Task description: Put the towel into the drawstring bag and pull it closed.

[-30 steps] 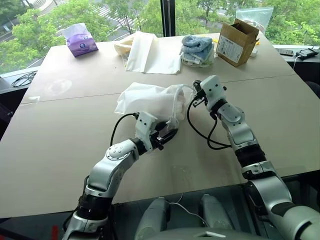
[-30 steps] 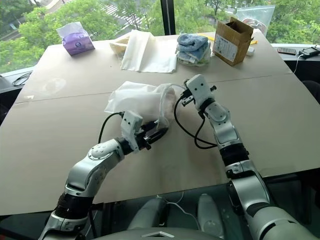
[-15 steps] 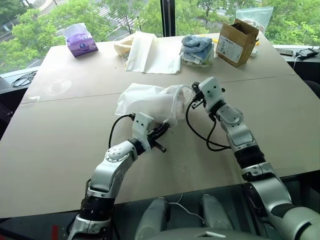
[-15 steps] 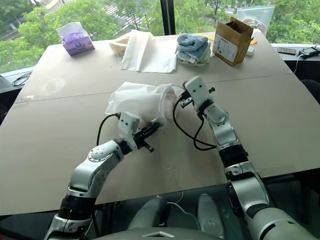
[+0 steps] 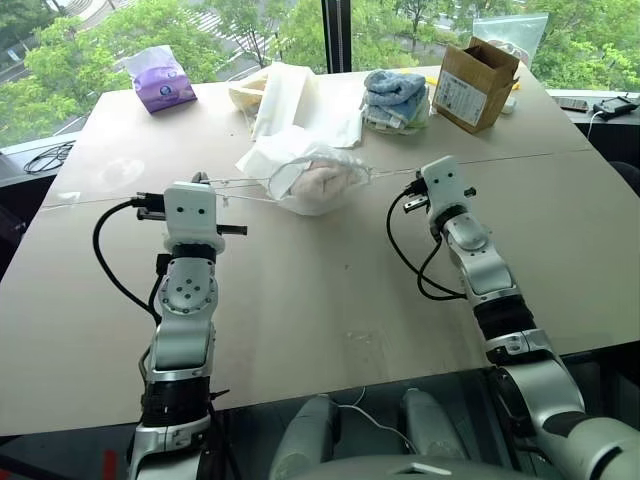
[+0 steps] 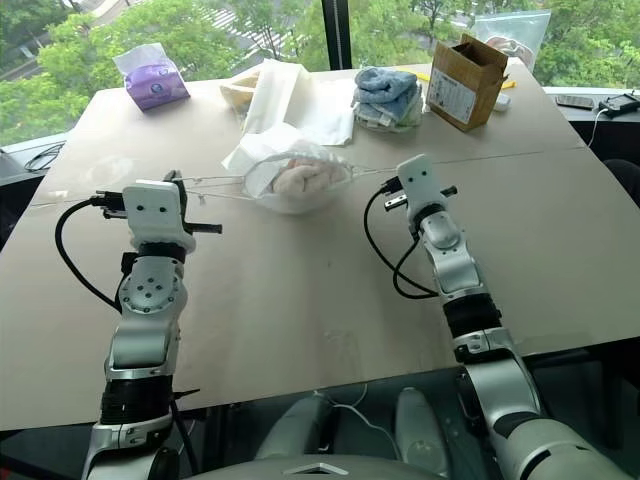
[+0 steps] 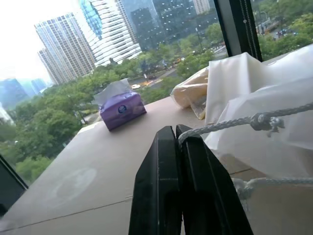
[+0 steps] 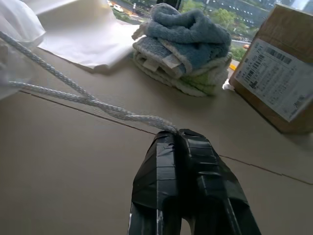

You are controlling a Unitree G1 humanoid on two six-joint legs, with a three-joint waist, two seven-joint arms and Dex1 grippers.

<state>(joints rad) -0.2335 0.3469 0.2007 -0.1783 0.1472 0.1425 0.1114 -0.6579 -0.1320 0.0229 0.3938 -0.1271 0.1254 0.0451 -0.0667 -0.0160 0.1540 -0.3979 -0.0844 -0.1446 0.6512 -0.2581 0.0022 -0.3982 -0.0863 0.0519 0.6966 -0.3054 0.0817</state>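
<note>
- Left eye view: my left gripper [image 5: 200,178] and my right gripper [image 5: 410,183] are stretched well apart over the table [image 5: 330,300], each clamped on a white cord. The drawstring bag [image 5: 305,175] sits between them, its mouth gathered, with the towel [image 5: 322,183] showing through the thin fabric as a pale lump inside. Behind it lie a cream cloth sheet [image 5: 300,100], a stack of blue and pale towels [image 5: 393,98], a cardboard box [image 5: 476,82] and a purple tissue pack [image 5: 160,80].
- Left wrist view: my two black fingers [image 7: 166,186] are pressed together on the cord [image 7: 220,126], which runs taut to the bag's white fabric just beside them.
- Right wrist view: my fingers [image 8: 168,171] are clenched on the end of a doubled cord [image 8: 98,103] leading away to the bag; the towel stack lies beyond.
</note>
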